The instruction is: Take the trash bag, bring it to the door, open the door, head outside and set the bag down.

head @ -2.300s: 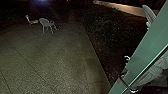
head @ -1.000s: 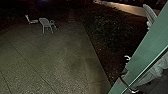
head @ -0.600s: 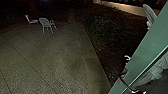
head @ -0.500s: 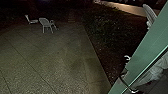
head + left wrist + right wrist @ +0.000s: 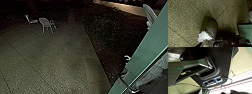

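Observation:
In the left wrist view the dark trash bag (image 5: 209,23), with a crumpled white part (image 5: 204,36), is seen over the speckled paving. My left gripper (image 5: 206,42) is right at the white end of the bag; whether it grips the bag, I cannot tell. The green door frame (image 5: 145,50) slants across the right side of the head view, and a green panel (image 5: 245,30) stands beside the paving in the left wrist view. Shiny crumpled plastic (image 5: 175,53) shows in the right wrist view, close to dark robot parts.
Paving (image 5: 50,57) spreads ahead in the dark, with two pale chairs (image 5: 45,23) at its far part. A planted bed (image 5: 110,30) borders it on the right. A pale crumpled shape (image 5: 152,75) is beyond the door frame. A cable (image 5: 186,84) runs by the robot's body.
The outdoor scene in the head view has stayed nearly the same. At the lower right, the pale crumpled shape has shifted slightly and the dark shape below it has shrunk.

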Motion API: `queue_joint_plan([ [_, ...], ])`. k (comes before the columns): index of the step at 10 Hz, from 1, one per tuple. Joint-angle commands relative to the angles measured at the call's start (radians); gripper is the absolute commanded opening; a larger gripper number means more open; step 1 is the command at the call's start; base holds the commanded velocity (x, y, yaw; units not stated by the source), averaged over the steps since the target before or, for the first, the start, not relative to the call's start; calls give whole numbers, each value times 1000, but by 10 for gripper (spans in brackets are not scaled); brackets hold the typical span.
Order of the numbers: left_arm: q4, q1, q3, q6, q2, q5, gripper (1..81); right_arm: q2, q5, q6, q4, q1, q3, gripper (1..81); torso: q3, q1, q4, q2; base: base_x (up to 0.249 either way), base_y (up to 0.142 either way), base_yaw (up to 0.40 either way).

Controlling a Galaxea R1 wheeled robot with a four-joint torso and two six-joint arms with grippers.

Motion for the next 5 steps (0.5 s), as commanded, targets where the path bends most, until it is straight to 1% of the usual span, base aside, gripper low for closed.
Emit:
queue_joint_plan([
  [1, -6, -80, -10, 6, -37, 63, 811, -10, -73, -1, 0, 1, 7, 811, 0, 0, 0, 0, 0, 0, 0],
  [3, 1, -22, -31, 17, 6, 60, 811, -7, -73, -1, -1, 1, 7, 811, 0, 0, 0, 0, 0, 0, 0],
  [5, 1, 12, -70, 40, 42, 60, 811, -2, -73, -1, -1, 1, 3, 811, 0, 0, 0, 0, 0, 0, 0],
])
